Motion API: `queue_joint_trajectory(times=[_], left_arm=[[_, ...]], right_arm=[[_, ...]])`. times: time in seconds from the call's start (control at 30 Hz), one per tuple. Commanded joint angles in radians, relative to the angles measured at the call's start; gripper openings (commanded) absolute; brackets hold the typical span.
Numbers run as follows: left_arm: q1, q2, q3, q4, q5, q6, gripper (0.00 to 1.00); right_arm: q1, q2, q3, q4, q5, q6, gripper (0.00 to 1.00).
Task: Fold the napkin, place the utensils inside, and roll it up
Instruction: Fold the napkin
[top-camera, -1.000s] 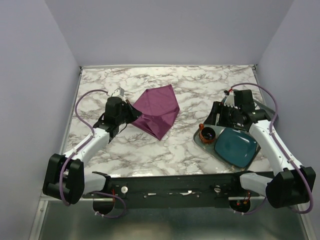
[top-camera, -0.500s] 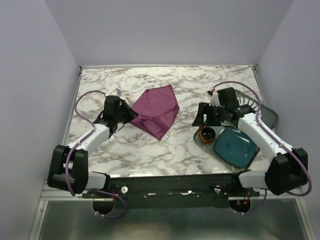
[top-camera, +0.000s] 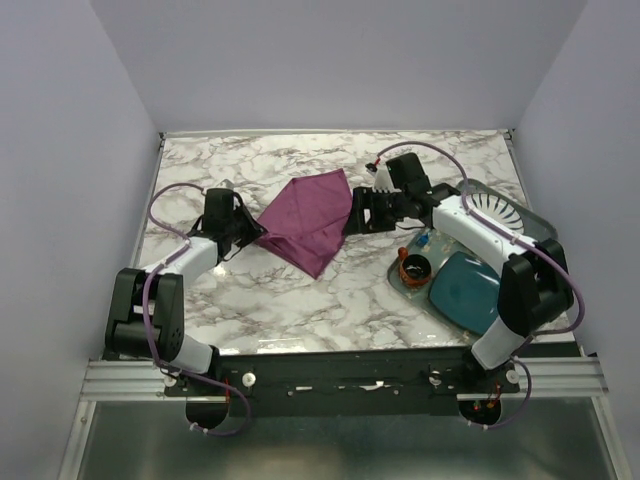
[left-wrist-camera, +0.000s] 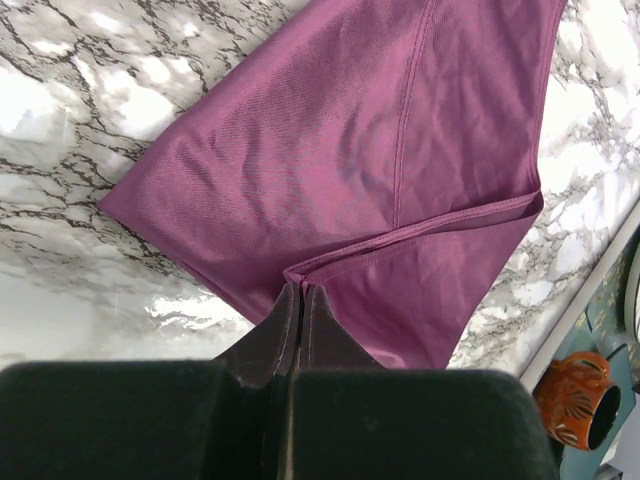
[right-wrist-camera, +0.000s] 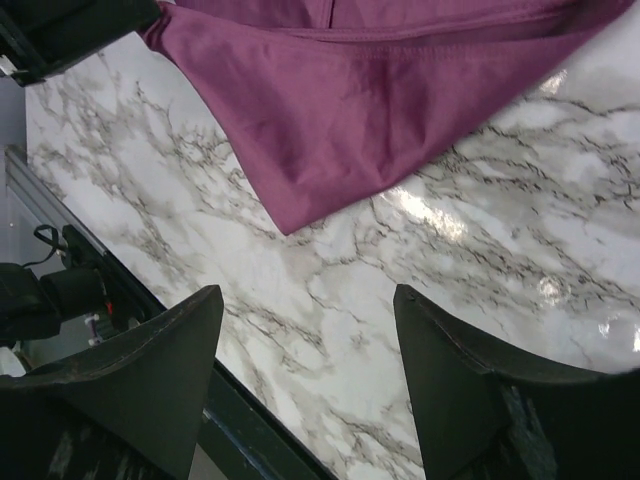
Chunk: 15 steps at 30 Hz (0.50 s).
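The plum-purple napkin (top-camera: 312, 220) lies folded into a rough diamond on the marble table, left of centre. My left gripper (top-camera: 262, 229) is at its left corner. In the left wrist view the jaws (left-wrist-camera: 297, 291) are shut on a folded hem of the napkin (left-wrist-camera: 380, 150). My right gripper (top-camera: 351, 216) is open and empty beside the napkin's right edge. In the right wrist view its fingers (right-wrist-camera: 308, 300) stand wide apart over bare marble, with the napkin (right-wrist-camera: 350, 90) just beyond them. The knife does not show in any view.
A dark tray (top-camera: 537, 236) at the right holds a white ribbed plate (top-camera: 493, 211), a teal-blue flat mat (top-camera: 470, 295) and a small orange-rimmed cup (top-camera: 415, 268). The cup also shows in the left wrist view (left-wrist-camera: 578, 402). Purple walls enclose the table.
My right arm has swung left from over the tray to the napkin's right edge. My left gripper has shifted slightly left and down, still at the napkin's left corner.
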Motion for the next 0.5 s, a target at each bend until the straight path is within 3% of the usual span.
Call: queue_joint_trajectory(times=[0.0,0.47], left_arm=[[0.019,0.028,0.042,-0.031,-0.005,0.006,0.0],[0.041,0.057,0.082,-0.055,-0.039,-0.017,0.0]], right_arm=[[0.035,0.083,0.084,0.052,-0.065,0.024,0.77],[0.07,0.175,0.15,0.07,-0.074,0.015,0.77]])
